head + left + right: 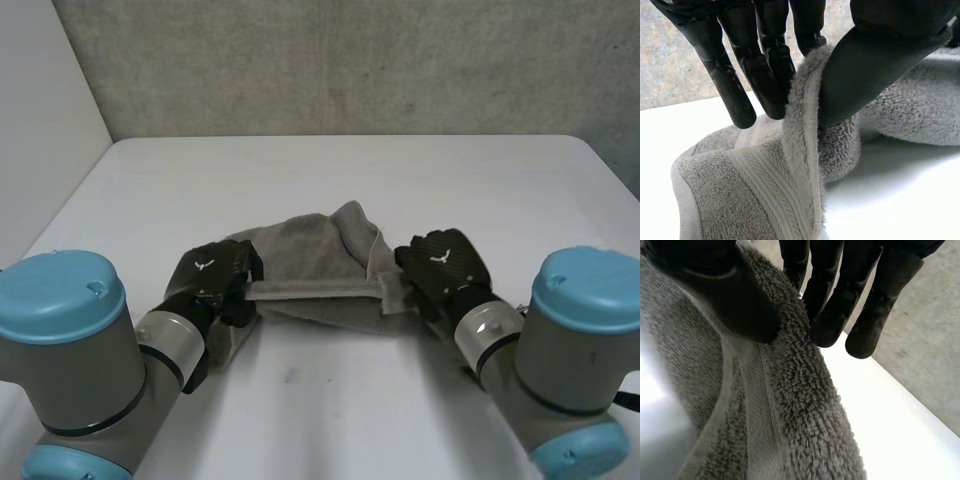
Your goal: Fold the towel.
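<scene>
Your left hand (213, 272) has the left end of the grey towel's (315, 250) near hem pinched between thumb and fingers, so hold that pinch firm and don't let the hem slip. The towel's bunched on the near-middle of the white table (300, 170) with that hem stretched between the hands, so I'd keep the left end still and draw the right end out to the right. Your right hand (442, 262) pinches the right end the same way, so move it while the left stays still.
</scene>
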You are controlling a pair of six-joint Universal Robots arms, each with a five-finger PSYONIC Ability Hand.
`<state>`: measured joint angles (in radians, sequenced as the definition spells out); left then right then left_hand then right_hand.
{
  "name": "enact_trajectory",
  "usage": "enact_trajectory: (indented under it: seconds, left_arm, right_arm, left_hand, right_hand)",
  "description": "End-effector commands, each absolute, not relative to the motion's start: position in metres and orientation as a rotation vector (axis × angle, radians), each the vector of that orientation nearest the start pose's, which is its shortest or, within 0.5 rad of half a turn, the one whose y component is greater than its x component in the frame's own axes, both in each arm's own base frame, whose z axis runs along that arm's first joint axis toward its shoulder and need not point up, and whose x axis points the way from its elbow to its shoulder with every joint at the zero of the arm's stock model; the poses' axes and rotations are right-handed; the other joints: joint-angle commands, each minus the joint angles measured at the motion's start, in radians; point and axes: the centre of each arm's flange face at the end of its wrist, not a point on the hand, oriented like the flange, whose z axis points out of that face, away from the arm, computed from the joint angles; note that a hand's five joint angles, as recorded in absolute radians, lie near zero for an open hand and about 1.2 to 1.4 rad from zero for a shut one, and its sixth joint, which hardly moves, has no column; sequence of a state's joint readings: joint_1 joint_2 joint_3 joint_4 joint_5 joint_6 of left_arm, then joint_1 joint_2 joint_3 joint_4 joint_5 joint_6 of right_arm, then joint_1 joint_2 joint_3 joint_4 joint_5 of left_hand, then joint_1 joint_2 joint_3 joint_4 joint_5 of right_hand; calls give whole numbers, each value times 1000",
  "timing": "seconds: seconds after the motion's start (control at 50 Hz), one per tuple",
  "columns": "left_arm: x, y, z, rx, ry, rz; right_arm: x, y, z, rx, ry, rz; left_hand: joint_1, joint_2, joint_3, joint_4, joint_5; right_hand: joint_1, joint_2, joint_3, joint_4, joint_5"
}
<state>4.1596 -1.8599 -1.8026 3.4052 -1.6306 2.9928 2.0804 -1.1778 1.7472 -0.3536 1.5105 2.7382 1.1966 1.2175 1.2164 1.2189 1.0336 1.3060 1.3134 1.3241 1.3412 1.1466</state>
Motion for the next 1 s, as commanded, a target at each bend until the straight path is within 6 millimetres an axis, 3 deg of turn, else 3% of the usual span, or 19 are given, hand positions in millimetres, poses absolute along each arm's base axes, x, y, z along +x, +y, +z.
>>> enact_trajectory:
  seconds: [0.02, 0.1, 0.14, 0.24, 0.36, 0.4, 0.42, 0.46, 0.48, 0.52, 0.56, 0.64, 0.68, 0.82, 0.86, 0.88, 0.9, 0.98, 1.0]
  left_arm:
    - [-275, -207, 172, 505, 2795, -2074]
    - [-275, -207, 171, 506, 2797, -2070]
    - [-275, -207, 171, 506, 2797, -2070]
    - [-275, -207, 169, 508, 2798, -2065]
    - [-275, -207, 168, 509, 2800, -2060]
    - [-275, -207, 168, 509, 2800, -2060]
    - [-275, -207, 168, 509, 2800, -2060]
    - [-275, -207, 167, 509, 2803, -2055]
    - [-275, -207, 167, 509, 2803, -2055]
    - [-275, -207, 168, 507, 2803, -2058]
    - [-275, -207, 168, 509, 2801, -2057]
    - [-275, -207, 168, 509, 2800, -2060]
    - [-275, -207, 168, 509, 2800, -2060]
    - [-275, -207, 167, 510, 2804, -2053]
    - [-275, -207, 167, 510, 2804, -2053]
    - [-275, -207, 167, 510, 2804, -2053]
    - [-275, -207, 168, 510, 2803, -2055]
    - [-275, -207, 168, 509, 2803, -2055]
    - [-275, -207, 168, 509, 2803, -2055]
  right_arm:
    - [271, -262, 152, -1032, 2171, -1901]
    - [262, -280, 157, -969, 2192, -1935]
    - [242, -305, 164, -808, 2237, -1964]
    - [216, -334, 175, -624, 2253, -1931]
    - [206, -353, 171, -587, 2272, -1836]
    - [192, -375, 169, -534, 2313, -1860]
    - [192, -375, 169, -534, 2313, -1860]
    - [168, -400, 165, -450, 2383, -1904]
    - [168, -401, 165, -450, 2383, -1904]
    - [158, -410, 163, -420, 2422, -1912]
    - [150, -416, 160, -393, 2493, -1846]
    - [150, -407, 159, -397, 2560, -1736]
    - [153, -394, 163, -405, 2579, -1680]
    - [153, -362, 184, -413, 2535, -1756]
    - [159, -334, 193, -440, 2487, -1806]
    - [159, -334, 193, -440, 2487, -1806]
    - [166, -319, 196, -470, 2467, -1804]
    - [182, -274, 184, -581, 2471, -1705]
    - [183, -274, 184, -582, 2471, -1705]
  left_hand:
    - [200, 179, 180, 177, 188]
    - [200, 179, 180, 177, 188]
    - [200, 179, 180, 177, 188]
    - [200, 179, 180, 177, 188]
    - [200, 179, 180, 177, 188]
    - [200, 179, 180, 177, 188]
    - [200, 179, 180, 177, 188]
    - [200, 179, 180, 177, 188]
    - [200, 179, 180, 177, 188]
    - [200, 179, 180, 177, 188]
    - [200, 179, 180, 177, 188]
    - [200, 179, 180, 177, 188]
    - [200, 179, 180, 177, 188]
    - [200, 179, 180, 177, 188]
    - [200, 179, 180, 177, 188]
    - [200, 179, 180, 177, 188]
    - [200, 179, 180, 177, 188]
    - [200, 179, 180, 177, 188]
    - [200, 179, 180, 177, 188]
  right_hand:
    - [90, 83, 72, 55, 75]
    - [90, 83, 72, 55, 75]
    - [90, 83, 72, 55, 75]
    - [90, 83, 72, 55, 75]
    - [90, 83, 72, 55, 75]
    - [90, 83, 72, 55, 75]
    - [90, 83, 72, 55, 75]
    - [90, 83, 72, 55, 75]
    - [90, 83, 72, 55, 75]
    - [-44, -51, -62, -79, -59]
    - [-1131, -1139, -1150, -1167, -1147]
    - [-1131, -1139, -1150, -1167, -1147]
    - [-1131, -1139, -1150, -1167, -1147]
    - [-1131, -1139, -1150, -1167, -1147]
    - [-1131, -1139, -1150, -1167, -1147]
    - [-1131, -1139, -1150, -1167, -1147]
    - [-1131, -1139, -1150, -1167, -1147]
    - [-1131, -1139, -1150, -1167, -1147]
    - [-1131, -1139, -1150, -1167, -1147]
